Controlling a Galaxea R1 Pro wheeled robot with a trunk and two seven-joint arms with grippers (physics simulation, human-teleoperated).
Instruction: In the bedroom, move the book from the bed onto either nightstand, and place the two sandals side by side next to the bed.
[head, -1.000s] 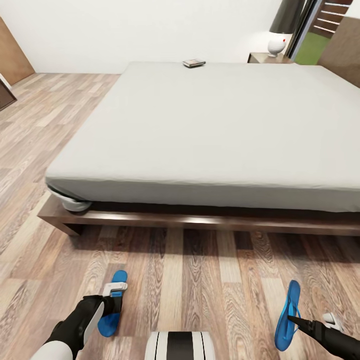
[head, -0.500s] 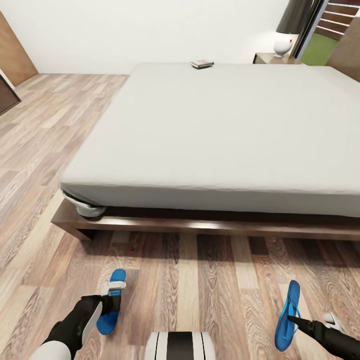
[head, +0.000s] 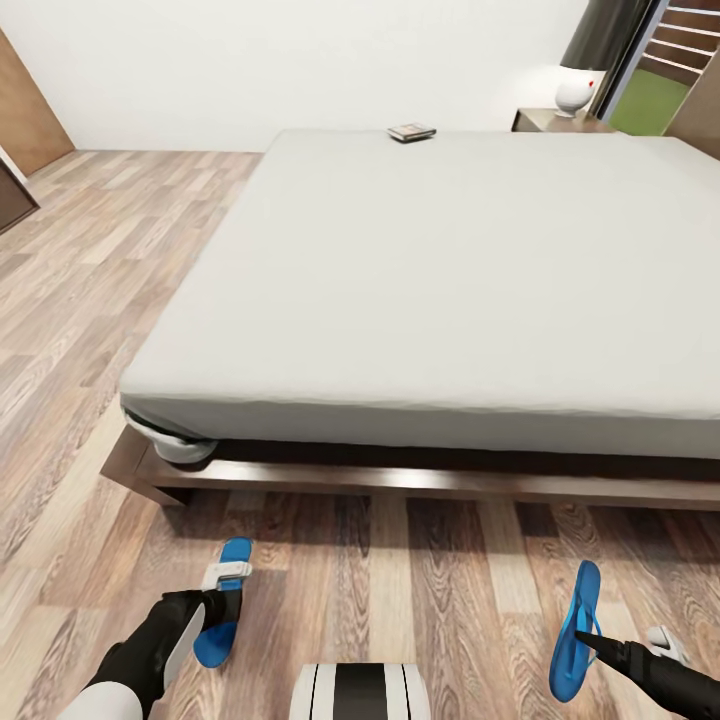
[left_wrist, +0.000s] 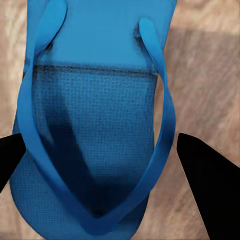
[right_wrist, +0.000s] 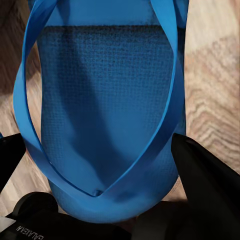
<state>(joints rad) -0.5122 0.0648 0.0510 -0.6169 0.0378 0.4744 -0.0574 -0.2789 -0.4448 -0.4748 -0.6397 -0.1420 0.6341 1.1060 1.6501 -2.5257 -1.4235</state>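
Blue in both grips: carried one flat bright blue sandal (head: 236, 553) clamped in the left fingers (head: 213, 606) and a second blue sandal (head: 578, 615), on edge, in the right fingers (head: 592, 641), beside the pale grey bed (head: 450, 280). Had shifted slightly sideways along its near edge, with neither set down yet. Kept both long axes toward the bed.

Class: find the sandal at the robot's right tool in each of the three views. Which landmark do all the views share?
Head view: right sandal at the bottom right, standing on edge above the floor.
Right wrist view: seen close up across the middle.
Left wrist view: this one has the other sandal instead.
Shared landmark: wood floor.
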